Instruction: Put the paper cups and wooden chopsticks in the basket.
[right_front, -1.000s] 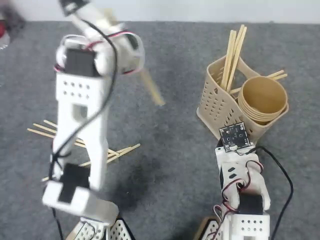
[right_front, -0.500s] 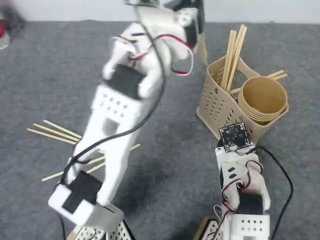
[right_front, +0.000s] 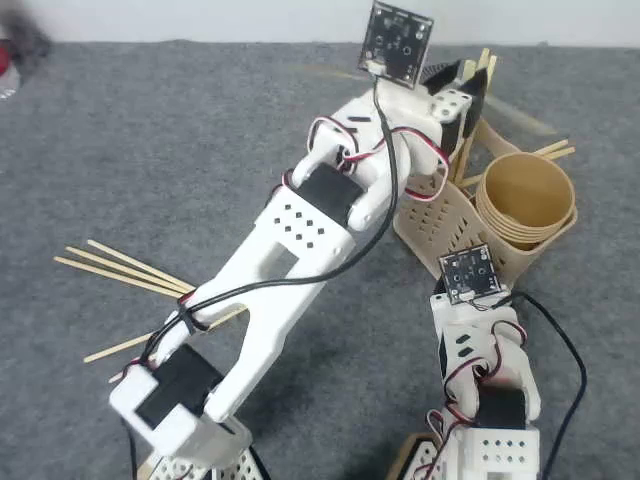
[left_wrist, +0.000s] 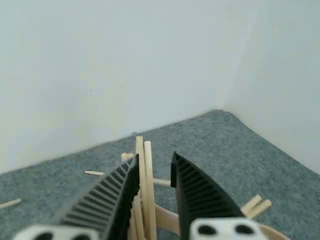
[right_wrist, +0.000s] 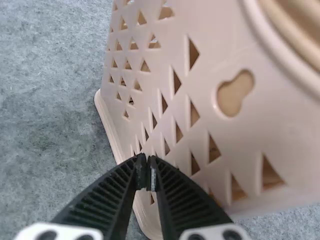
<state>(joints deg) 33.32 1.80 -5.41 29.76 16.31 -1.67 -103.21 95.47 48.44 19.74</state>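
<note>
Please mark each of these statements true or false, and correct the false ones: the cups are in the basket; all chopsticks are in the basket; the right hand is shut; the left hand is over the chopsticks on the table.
1. The paper cups sit stacked inside the basket. True.
2. All the chopsticks are in the basket. False: several loose chopsticks lie on the table, far from the basket.
3. The right hand is shut, close to the basket's lower wall. True.
4. The left hand is over the loose chopsticks. False: it is above the basket, open, with standing chopsticks between its fingers.
</note>
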